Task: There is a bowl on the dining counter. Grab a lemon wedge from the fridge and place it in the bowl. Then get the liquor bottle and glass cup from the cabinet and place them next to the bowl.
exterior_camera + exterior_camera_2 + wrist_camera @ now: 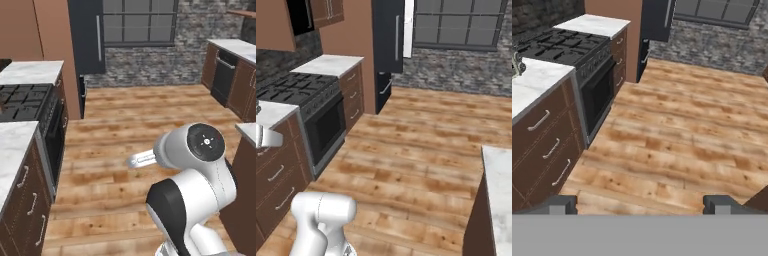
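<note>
Fridge (86,37) is tall and black, door open, with a long grey vertical handle, standing at the far end of the kitchen between a brown panel and the window; also seen in the right base view (388,35) and the hand view (656,17), and a lower drawer with a grey handle shows below the door. Dining counter (501,185), a white grey-veined marble top on a brown wooden base, sits at the right edge near the robot, and its corner shows in the left base view (247,132) too.
</note>
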Tool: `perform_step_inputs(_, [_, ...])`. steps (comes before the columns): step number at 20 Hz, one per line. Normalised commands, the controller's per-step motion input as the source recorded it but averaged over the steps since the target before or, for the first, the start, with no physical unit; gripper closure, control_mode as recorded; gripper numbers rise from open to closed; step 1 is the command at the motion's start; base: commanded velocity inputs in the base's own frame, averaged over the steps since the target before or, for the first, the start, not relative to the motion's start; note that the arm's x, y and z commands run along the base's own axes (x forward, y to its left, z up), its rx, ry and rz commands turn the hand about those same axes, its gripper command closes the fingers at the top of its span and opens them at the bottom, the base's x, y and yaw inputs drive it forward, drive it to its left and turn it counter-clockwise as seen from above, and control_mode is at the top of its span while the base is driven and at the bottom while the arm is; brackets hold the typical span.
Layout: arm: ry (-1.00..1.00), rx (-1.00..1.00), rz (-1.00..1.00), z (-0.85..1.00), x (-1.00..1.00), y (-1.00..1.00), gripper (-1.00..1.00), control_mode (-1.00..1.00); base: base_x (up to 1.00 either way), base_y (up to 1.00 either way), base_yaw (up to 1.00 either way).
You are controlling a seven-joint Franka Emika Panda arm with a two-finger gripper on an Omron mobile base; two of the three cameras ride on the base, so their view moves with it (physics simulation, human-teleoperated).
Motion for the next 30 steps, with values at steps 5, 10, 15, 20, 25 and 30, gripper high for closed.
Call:
perform_step_inputs(5, [0.0, 0.0, 0.0, 0.0, 0.0, 0.0, -1.0, 1.0, 0.94, 0.0, 0.23])
perform_step_inputs(10, [0.0, 0.0, 0.0, 0.0, 0.0, 0.0, -1.0, 1.0, 0.95, 0.0, 0.47])
perform_step_inputs(15, [0.0, 0.0, 0.0, 0.0, 0.0, 0.0, -1.0, 1.0, 0.81, 0.0, 0.59])
perform_step_inputs(20, [0.0, 0.0, 0.0, 0.0, 0.0, 0.0, -1.0, 1.0, 0.7, 0.0, 0.64])
perform_step_inputs(25, [0.0, 0.0, 0.0, 0.0, 0.0, 0.0, -1.0, 1.0, 0.56, 0.0, 0.69])
perform_step_inputs(30, [0.0, 0.0, 0.0, 0.0, 0.0, 0.0, -1.0, 1.0, 0.57, -0.06, 0.66])
